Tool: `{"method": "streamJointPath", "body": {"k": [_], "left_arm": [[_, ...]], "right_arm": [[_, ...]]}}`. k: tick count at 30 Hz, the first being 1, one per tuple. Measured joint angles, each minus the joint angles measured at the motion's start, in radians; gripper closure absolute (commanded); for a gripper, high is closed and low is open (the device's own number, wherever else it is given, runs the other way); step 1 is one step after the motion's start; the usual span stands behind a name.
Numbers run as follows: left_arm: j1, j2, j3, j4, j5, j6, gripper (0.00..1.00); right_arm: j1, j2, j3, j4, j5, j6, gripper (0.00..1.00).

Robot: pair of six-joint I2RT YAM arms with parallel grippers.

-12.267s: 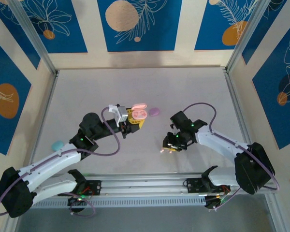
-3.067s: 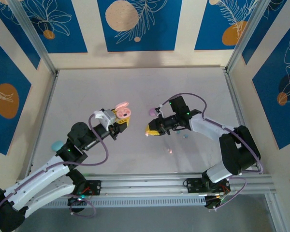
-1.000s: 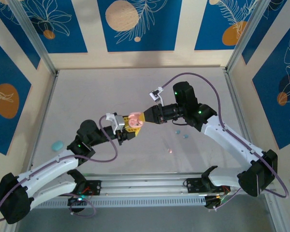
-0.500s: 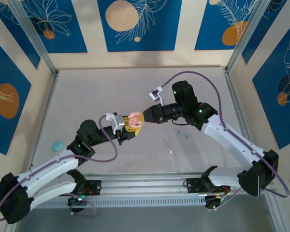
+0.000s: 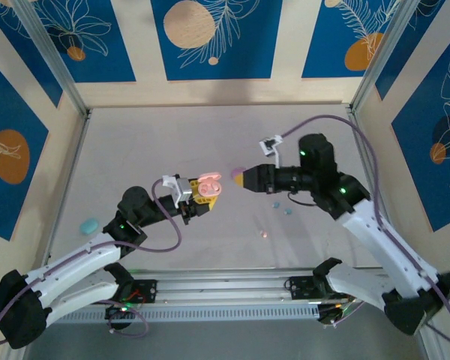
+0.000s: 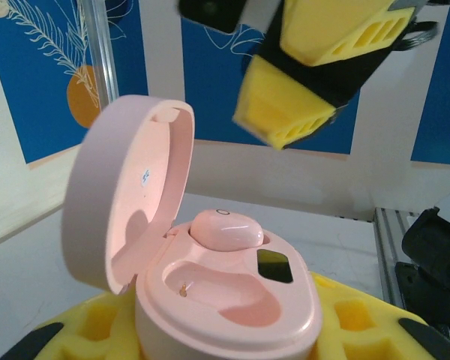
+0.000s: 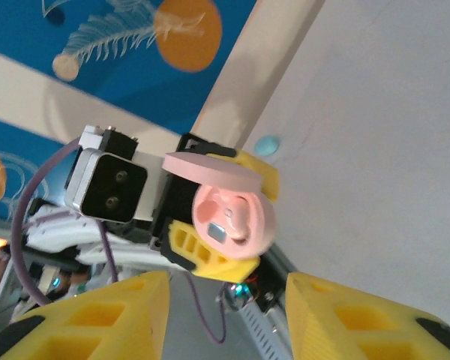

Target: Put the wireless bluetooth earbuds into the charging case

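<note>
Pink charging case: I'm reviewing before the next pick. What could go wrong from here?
The peach-pink earbud looks raised in its slot of the pink charging case, so it may not be seated and could tip out. The other slot is empty, and the loose earbud on the table looks hard to pinch.

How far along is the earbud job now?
Done: one peach-pink earbud sits in the open pink case. In hand: the left gripper holds that case; the right gripper is open and empty. Left: the case's second slot is empty; a pink bud and two blue buds lie on the table.
</note>
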Motion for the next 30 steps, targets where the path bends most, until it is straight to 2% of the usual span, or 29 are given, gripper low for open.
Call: {"method": "streamJointPath", "body": {"k": [2,5,7,13,19,30], "left_arm": [[0.000,0.000,0.000,0.000,-0.003,0.000,0.70],[0.000,0.000,0.000,0.007,-0.012,0.000,0.70],[0.000,0.000,0.000,0.018,-0.016,0.000,0.70],[0.000,0.001,0.000,0.025,-0.016,-0.003,0.70],[0.000,0.003,0.000,0.029,-0.016,-0.004,0.70],[0.000,0.003,0.000,0.029,-0.019,-0.003,0.70]], "right_arm": [[-0.043,-0.075,-0.064,-0.045,0.080,0.027,0.52],[-0.116,-0.106,-0.161,-0.129,0.170,0.071,0.52],[-0.150,-0.077,-0.253,-0.172,0.221,0.099,0.53],[-0.156,0.046,-0.480,-0.213,0.300,0.167,0.55],[-0.155,0.162,-0.522,-0.145,0.310,0.179,0.59],[-0.103,0.373,-0.497,-0.065,0.302,0.150,0.58]]}}
